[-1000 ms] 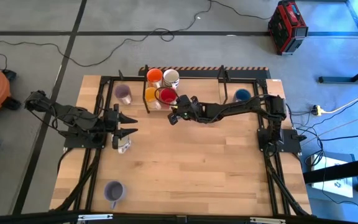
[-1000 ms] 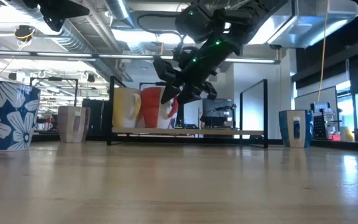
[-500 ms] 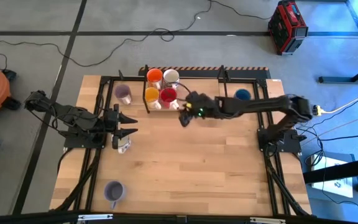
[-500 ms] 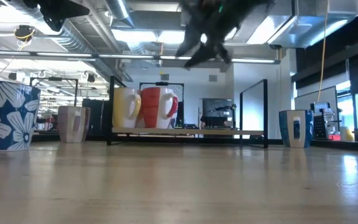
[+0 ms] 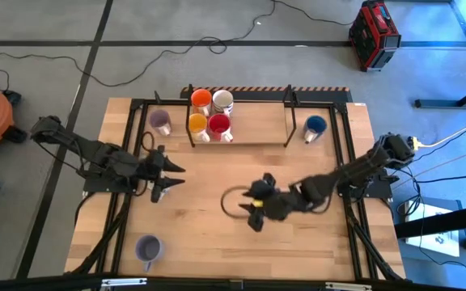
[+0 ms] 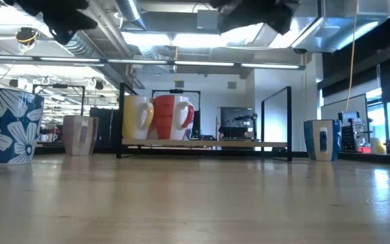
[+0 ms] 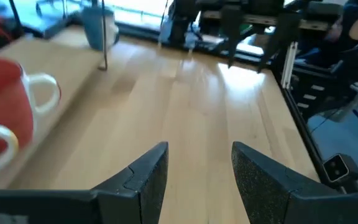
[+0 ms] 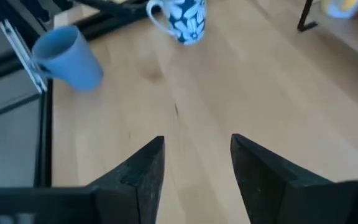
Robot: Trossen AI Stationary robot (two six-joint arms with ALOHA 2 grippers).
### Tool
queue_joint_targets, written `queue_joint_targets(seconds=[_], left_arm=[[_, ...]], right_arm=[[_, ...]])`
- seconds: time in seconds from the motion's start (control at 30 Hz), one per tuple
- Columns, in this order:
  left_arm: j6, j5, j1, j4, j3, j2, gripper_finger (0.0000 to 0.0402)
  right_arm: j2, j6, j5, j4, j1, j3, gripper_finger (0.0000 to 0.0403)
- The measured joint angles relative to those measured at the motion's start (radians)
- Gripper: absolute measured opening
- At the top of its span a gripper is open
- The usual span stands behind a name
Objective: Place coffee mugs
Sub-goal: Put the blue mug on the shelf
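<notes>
Two orange mugs (image 5: 201, 99) (image 5: 197, 123), a white mug (image 5: 223, 100) and a red mug (image 5: 219, 123) stand together on the wooden shelf (image 5: 257, 129) at the far side. A pale purple mug (image 5: 161, 121) stands left of the shelf and a blue mug (image 5: 315, 125) right of it. Another purple mug (image 5: 147, 248) stands near the front left corner. A blue mug with white flowers (image 8: 182, 17) stands under my left gripper (image 5: 173, 173), which is open above the table's left part. My right gripper (image 5: 252, 218) hovers open over the table's middle, holding nothing.
Black rails (image 5: 132, 145) frame the table along its left, right and far sides. The shelf's black uprights (image 5: 290, 101) stand at the far edge. Bare wood (image 5: 217, 242) lies between the two grippers and the near edge.
My right gripper has drawn away from the red mug on the shelf, risen, and swung fast toward the table's middle and near edge; the red mug stays on the shelf. My left gripper has edged a little toward the right and tipped down.
</notes>
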Motion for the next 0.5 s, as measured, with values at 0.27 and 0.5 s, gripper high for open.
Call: queue_joint_targets(seconds=[0.27, 0.5], left_arm=[[-0.166, -0.016, 0.000, 0.068, 0.000, 0.143, 0.0172], [-0.178, -0.016, 0.001, 0.185, 0.000, 0.186, 0.0172]], right_arm=[[-0.033, 0.042, 0.079, -0.008, 0.099, -0.087, 0.0172], [-0.160, 0.050, 0.120, -0.160, 0.094, -0.108, 0.0172]])
